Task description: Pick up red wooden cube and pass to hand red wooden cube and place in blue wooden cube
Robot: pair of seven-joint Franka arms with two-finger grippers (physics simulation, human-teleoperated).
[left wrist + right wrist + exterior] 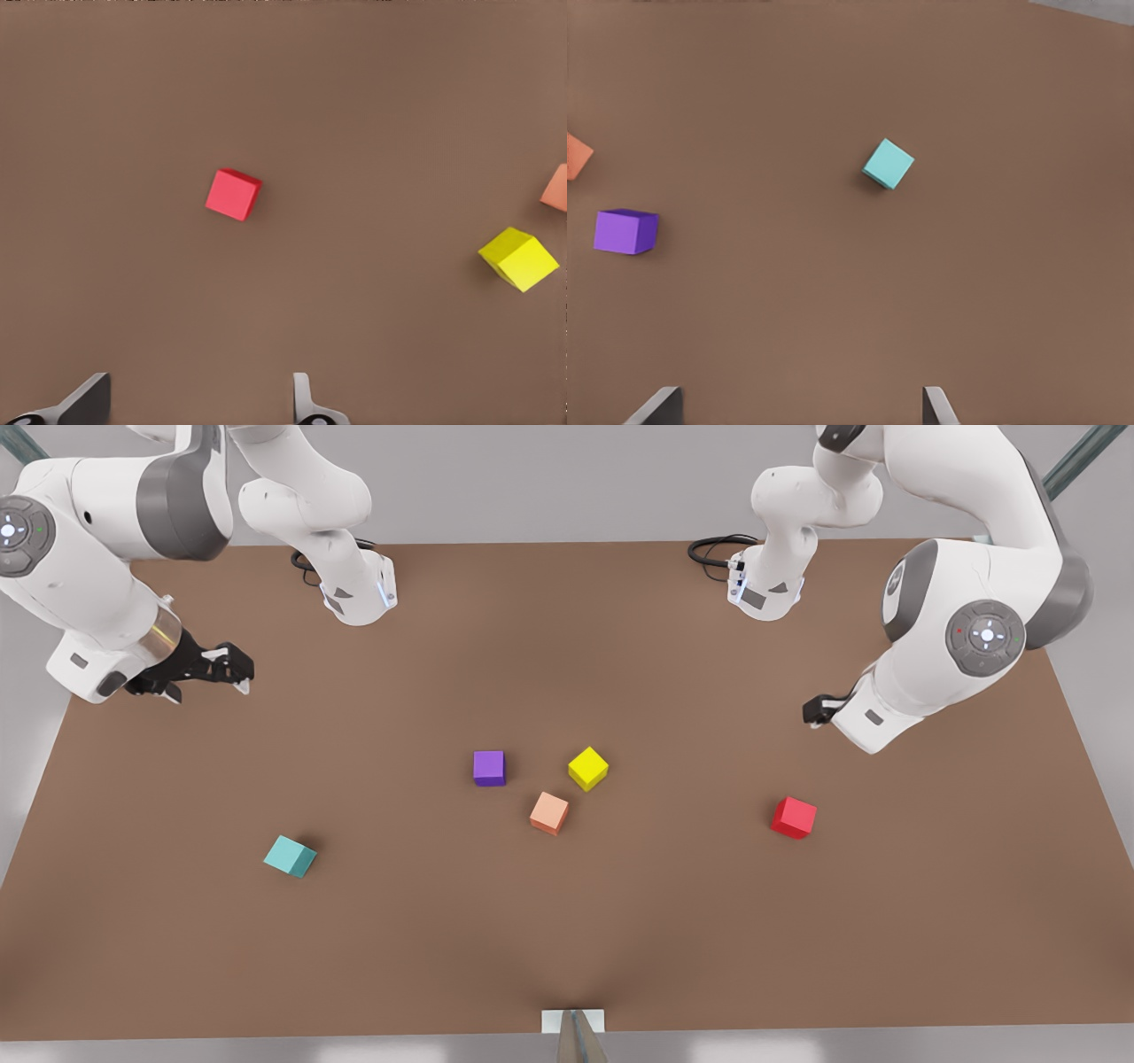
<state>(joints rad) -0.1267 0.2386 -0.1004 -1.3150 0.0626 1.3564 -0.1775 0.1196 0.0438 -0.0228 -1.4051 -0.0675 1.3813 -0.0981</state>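
Nearest on the brown table point(567, 939): blue wooden cube point(290, 856), toward the front view's left. Red wooden cube point(794, 817), front view's right, resting flat, untouched. Middle cluster: peach cube point(549, 813), purple cube point(489, 768), yellow cube point(588, 768). Farther: left gripper point(199, 403), fingers spread, poised above the red cube, apart from it. Right gripper point(802, 407), fingers spread, held over the blue cube. Grey floor beyond the table.

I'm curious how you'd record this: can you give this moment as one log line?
left claw open above red wooden cube | right claw open above blue wooden cube | both cubes on table, untouched
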